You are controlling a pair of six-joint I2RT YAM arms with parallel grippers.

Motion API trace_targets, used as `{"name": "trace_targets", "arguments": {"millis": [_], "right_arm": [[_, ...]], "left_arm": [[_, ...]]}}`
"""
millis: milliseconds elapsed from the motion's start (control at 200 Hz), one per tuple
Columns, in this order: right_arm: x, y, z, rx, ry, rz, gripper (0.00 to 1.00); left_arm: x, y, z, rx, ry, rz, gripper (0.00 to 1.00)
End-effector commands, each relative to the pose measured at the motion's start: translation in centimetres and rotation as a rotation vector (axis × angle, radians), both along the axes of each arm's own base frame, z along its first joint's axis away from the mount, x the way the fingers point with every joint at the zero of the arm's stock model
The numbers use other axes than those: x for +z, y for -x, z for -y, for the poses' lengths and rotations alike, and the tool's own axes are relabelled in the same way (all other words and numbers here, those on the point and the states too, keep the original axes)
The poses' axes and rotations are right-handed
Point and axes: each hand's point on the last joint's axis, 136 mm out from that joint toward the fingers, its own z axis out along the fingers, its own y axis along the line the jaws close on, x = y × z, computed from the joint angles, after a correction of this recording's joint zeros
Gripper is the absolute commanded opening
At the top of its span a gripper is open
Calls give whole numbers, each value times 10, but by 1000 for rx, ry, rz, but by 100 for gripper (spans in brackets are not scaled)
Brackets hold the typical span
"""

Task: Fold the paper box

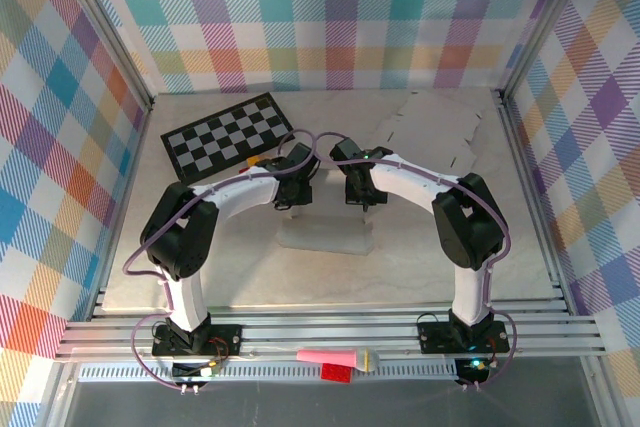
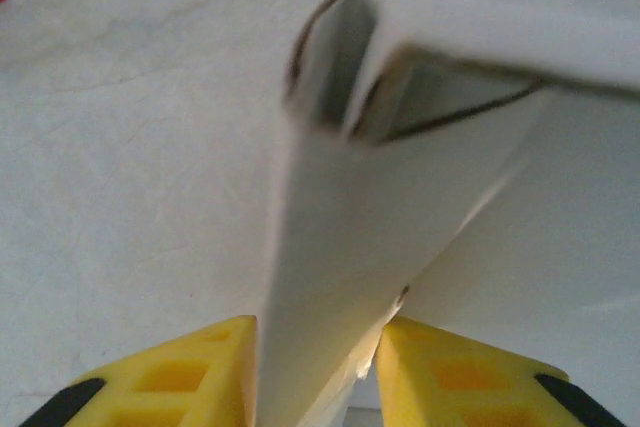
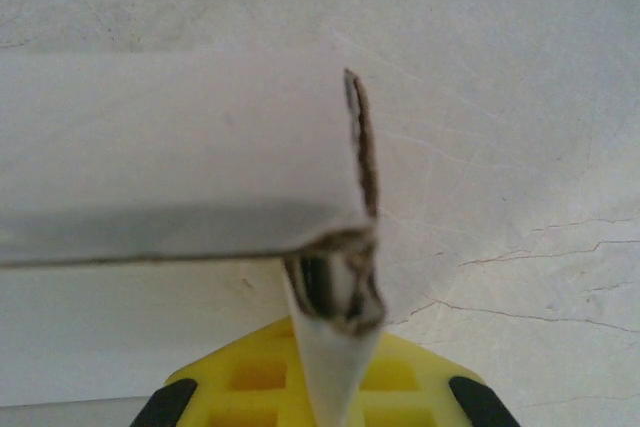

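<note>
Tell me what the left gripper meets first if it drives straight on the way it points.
The paper box: its wall stands between the fingers of the left gripper, so going on likely runs into the folded corner ahead, then the table. Depth is unclear.

Plaid walls (image 1: pixel 350 17) enclose a pale marble table (image 1: pixel 250 272).

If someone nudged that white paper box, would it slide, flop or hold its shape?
The paper box is probably very light and would likely slide on the smooth table. Its walls look thin, so they would likely flex when pushed. Where a wall is folded double, it seems somewhat stiffer.
</note>
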Motion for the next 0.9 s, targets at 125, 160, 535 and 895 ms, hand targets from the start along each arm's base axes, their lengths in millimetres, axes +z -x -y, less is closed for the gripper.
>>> {"name": "trace_targets", "arguments": {"millis": [125, 160, 535, 895], "right_arm": [[-16, 13, 1, 31, 24, -77, 0], [-16, 13, 1, 31, 24, -79, 0], [-18, 12, 0, 37, 22, -82, 0], [-20, 13, 2, 31, 30, -89, 0]], "left_arm": [[8, -12, -4, -42, 38, 7, 26], [6, -11, -4, -47, 31, 1, 26], [1, -11, -14, -48, -16, -4, 21], [-12, -12, -26, -2, -92, -35, 0]]}}
